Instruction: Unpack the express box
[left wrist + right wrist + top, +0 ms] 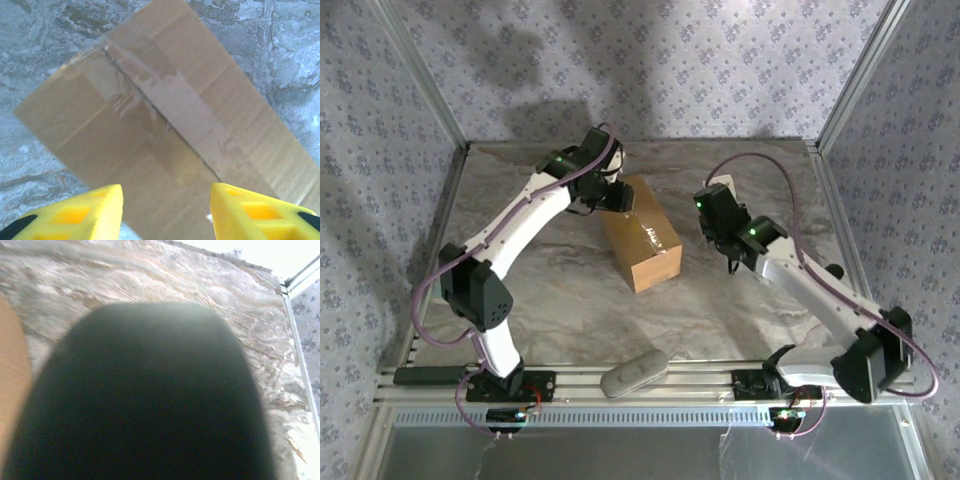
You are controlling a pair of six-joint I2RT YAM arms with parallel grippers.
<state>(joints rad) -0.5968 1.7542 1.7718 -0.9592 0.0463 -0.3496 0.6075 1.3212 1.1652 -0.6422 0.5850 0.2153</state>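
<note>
Half open, left jaws hover empty above the express box [165, 125].

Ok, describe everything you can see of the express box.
The express box is a plain brown corrugated carton, rectangular, flaps shut, with wrinkled clear tape along the top seam. It sits flat on the marbled table, turned at an angle, near the middle. The open left hand hangs above its far end.
</note>
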